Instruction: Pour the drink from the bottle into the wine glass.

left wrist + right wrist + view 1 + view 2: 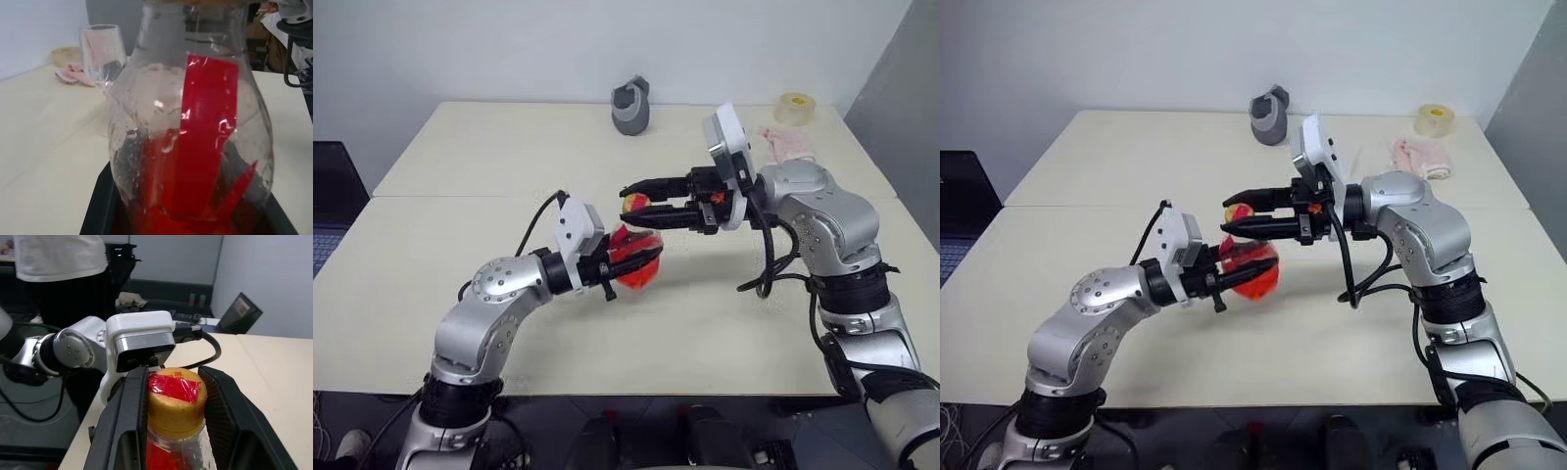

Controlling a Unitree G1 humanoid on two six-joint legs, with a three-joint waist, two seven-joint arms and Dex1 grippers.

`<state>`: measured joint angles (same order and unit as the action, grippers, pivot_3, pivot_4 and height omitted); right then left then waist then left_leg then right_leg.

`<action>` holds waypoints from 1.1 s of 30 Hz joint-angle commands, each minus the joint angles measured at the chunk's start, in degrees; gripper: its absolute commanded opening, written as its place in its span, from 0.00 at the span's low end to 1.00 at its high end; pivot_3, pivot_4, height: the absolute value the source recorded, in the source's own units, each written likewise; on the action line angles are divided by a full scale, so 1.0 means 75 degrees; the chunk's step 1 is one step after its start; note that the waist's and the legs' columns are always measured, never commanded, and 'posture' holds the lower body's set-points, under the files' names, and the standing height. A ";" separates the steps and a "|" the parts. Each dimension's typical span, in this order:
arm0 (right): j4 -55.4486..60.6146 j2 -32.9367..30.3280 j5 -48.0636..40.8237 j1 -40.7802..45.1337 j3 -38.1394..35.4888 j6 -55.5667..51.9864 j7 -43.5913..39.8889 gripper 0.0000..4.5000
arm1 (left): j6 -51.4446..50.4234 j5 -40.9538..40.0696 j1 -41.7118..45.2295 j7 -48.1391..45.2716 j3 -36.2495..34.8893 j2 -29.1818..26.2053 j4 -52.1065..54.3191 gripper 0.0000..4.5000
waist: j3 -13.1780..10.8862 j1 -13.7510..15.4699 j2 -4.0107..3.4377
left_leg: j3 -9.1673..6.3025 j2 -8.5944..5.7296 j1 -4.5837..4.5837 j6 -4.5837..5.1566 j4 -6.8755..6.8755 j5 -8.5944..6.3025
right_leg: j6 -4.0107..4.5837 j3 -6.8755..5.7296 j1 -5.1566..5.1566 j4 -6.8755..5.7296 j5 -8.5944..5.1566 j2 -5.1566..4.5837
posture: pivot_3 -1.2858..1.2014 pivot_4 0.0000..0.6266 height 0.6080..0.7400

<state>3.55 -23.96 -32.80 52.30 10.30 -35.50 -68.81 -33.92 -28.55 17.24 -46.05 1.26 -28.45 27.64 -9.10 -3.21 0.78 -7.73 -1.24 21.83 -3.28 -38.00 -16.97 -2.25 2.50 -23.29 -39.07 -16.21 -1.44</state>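
The bottle [634, 253] hangs above the table's middle, roughly upright, a small clear one with a red label [208, 122]. The red drink [186, 218] lies in its bulbous base. My left gripper [613, 266] is shut on that base from the left. My right gripper [631, 204] reaches in from the right, pointing left, and its two black fingers [127, 421] press on either side of the yellow-red cap [176, 404]. The wine glass [100, 54] stands on the table behind the bottle in the left wrist view, clear and with no drink in it.
A grey jug [632, 106] stands at the back of the cream table [460, 147]. A tape roll [794, 108] and a pink cloth [786, 142] lie at the back right. A laptop [328, 201] sits off the left edge. A person [58, 254] stands beyond my left arm.
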 commanded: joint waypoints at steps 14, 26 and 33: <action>0.2044 0.0198 -0.0100 -0.1054 -0.0986 -0.1413 0.3577 1.00 | 0.0651 0.0595 0.0581 0.1133 -0.0691 0.0011 -0.1595 0.31 | -0.0001 0.0182 -0.0001 | 0.0005 -0.0008 0.0007 -0.0004 -0.0004 0.0003 | 0.0000 -0.0011 -0.0001 0.0000 0.0000 -0.0017 | 0.52 0.24 1.00; 0.0823 0.1687 0.1007 -0.0282 -0.0959 -0.0918 0.5652 1.00 | 0.2393 0.1525 0.2192 0.0978 0.0004 0.1000 -0.4090 0.31 | 0.0000 0.0138 -0.0001 | 0.0015 -0.0014 0.0016 -0.0019 0.0004 0.0011 | -0.0001 0.0002 -0.0025 0.0003 0.0001 -0.0021 | 0.52 0.24 1.00; 0.0768 0.1899 0.0890 -0.0062 -0.0924 -0.1042 0.5716 1.00 | 0.2428 0.1555 0.2118 0.0815 0.0055 0.1071 -0.4196 0.31 | 0.0000 0.0031 -0.0001 | 0.0012 -0.0013 0.0015 -0.0018 0.0004 0.0010 | 0.0000 0.0002 -0.0026 -0.0003 0.0001 -0.0020 | 0.52 0.24 1.00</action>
<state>8.29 -10.03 -25.58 50.53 3.69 -43.32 -25.97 -17.10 -16.70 32.59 -39.55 2.03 -20.38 -5.11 -9.10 -2.97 0.77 -7.65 -1.34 21.94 -3.41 -37.97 -16.90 -2.26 2.50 -23.47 -39.09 -16.20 -1.59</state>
